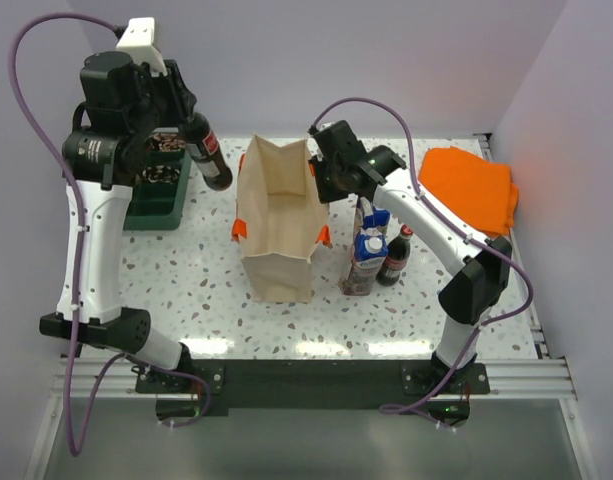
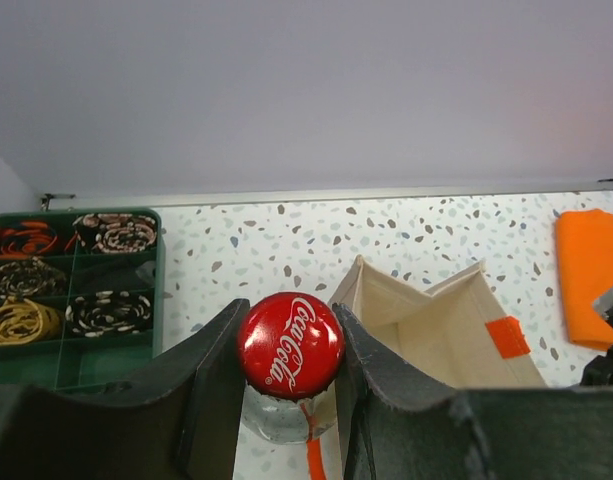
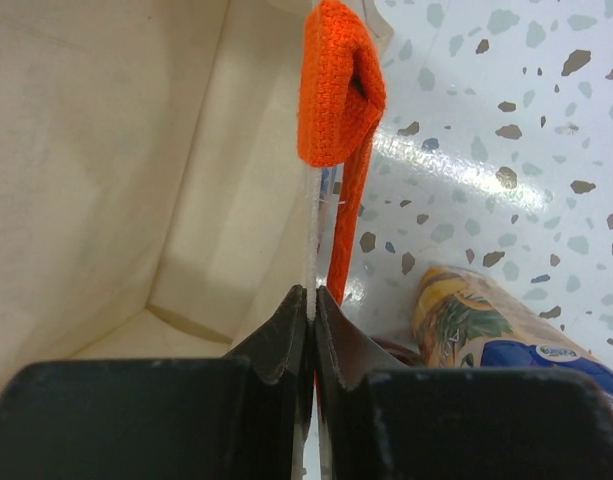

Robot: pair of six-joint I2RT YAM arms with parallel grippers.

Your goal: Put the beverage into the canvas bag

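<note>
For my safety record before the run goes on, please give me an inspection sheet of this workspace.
Surface: speckled table, nothing spilled seen.
Job's things: bag upright, open; bottle held aloft, left of the bag.
Clutter: tray, cloth, carton, small bottle.
Grippers: left gripper shut on bottle; right gripper pinches the bag's wall.
Cables: purple cables loop off both arms.
Surroundings: plain walls.

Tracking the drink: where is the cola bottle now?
Top view, left side: the cola bottle is gripped in the left arm's jaws, between the green tray and the canvas bag.
</note>
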